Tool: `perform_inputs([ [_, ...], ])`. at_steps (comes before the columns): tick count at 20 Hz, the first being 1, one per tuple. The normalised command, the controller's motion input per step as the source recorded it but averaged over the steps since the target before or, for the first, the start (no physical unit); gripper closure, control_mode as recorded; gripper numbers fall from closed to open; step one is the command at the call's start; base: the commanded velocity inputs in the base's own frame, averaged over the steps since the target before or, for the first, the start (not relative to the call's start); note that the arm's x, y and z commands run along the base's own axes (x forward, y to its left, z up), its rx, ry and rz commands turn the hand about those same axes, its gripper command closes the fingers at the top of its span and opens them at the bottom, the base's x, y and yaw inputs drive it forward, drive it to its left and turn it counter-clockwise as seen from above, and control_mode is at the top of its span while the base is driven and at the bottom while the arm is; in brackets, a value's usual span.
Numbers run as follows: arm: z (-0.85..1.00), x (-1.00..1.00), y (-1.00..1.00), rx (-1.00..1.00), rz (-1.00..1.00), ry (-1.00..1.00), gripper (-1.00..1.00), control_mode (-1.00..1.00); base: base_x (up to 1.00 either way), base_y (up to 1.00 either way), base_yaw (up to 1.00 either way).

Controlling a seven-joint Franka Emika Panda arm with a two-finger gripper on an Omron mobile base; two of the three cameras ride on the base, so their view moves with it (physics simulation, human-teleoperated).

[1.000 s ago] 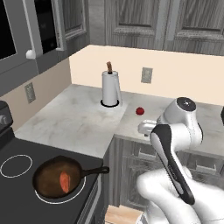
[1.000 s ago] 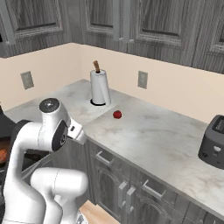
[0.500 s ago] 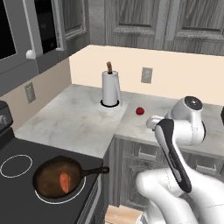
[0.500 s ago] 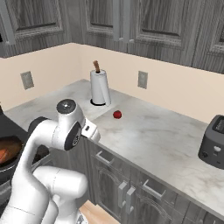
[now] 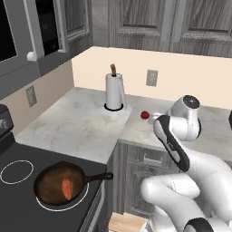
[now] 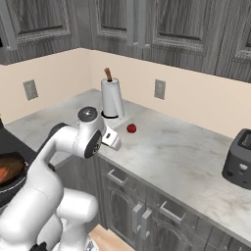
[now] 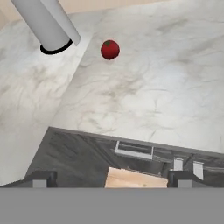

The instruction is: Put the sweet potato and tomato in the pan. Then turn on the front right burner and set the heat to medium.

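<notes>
The tomato (image 7: 110, 49) is a small glossy red ball on the marble counter, next to the paper towel roll; it also shows as tomato (image 5: 145, 115) and tomato (image 6: 131, 128). My gripper (image 7: 111, 179) is open and empty, above the counter's front edge and short of the tomato, which lies well ahead of its spread fingertips (image 7: 42, 179). The sweet potato (image 5: 67, 188) lies inside the dark pan (image 5: 47, 192). The pan rests on the front right burner (image 5: 63, 210), handle pointing right. At the left edge of the right base view, the pan (image 6: 11, 172) is partly behind my arm.
A paper towel roll (image 5: 114, 93) stands upright at the back of the counter, left of the tomato. A dark toaster (image 6: 238, 159) sits far right. A smaller burner circle (image 5: 16, 172) lies left of the pan. Drawers (image 7: 133, 148) run below the counter edge.
My arm has swung right, away from the stove side and toward the counter where the tomato lies. The gripper stayed open. The tomato, sweet potato and pan have not moved.
</notes>
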Motion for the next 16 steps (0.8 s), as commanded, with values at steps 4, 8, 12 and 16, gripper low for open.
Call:
perform_inputs([
  [4,0.00,0.58,-0.12,-0.01,0.00,0.00,-1.00,-1.00,0.00,0.00,0.00],
  [8,0.00,0.56,-0.11,-0.01,0.00,0.00,-1.00,-1.00,0.00,0.00,0.00],
  [12,0.00,0.54,-0.04,-0.01,0.00,0.00,-1.00,-1.00,0.00,0.00,0.00],
  [16,0.00,0.52,0.00,-0.01,0.00,0.02,-1.00,-1.00,0.00,0.00,0.00],
])
